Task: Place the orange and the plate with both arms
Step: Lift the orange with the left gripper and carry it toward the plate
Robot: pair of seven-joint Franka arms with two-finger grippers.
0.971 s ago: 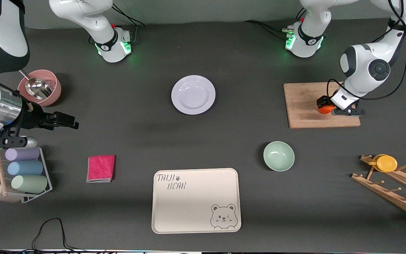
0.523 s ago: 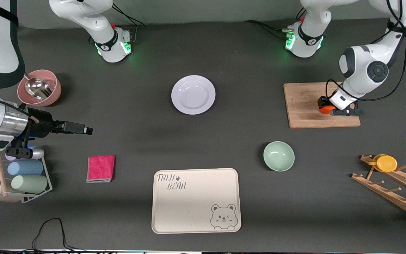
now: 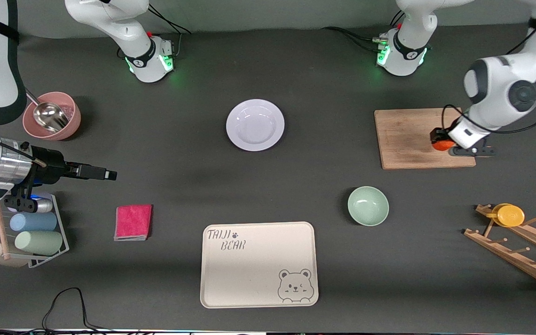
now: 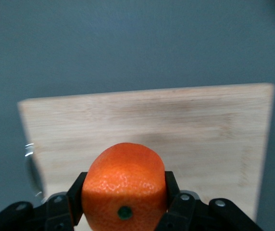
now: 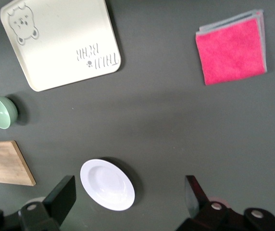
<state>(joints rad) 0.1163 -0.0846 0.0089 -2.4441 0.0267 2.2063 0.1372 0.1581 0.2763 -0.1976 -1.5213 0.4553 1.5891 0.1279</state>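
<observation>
Left gripper, jaws closed across the small, firm-skinned, probably light bright-orange fruit at frame right; right gripper, open-jawed, hangs well to the left of the pale lavender-white round plate at upper centre.

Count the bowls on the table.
2. A pink bowl holding a ladle sits at the right arm's end; a green bowl sits nearer the camera than the board. None looks hidden.
</observation>
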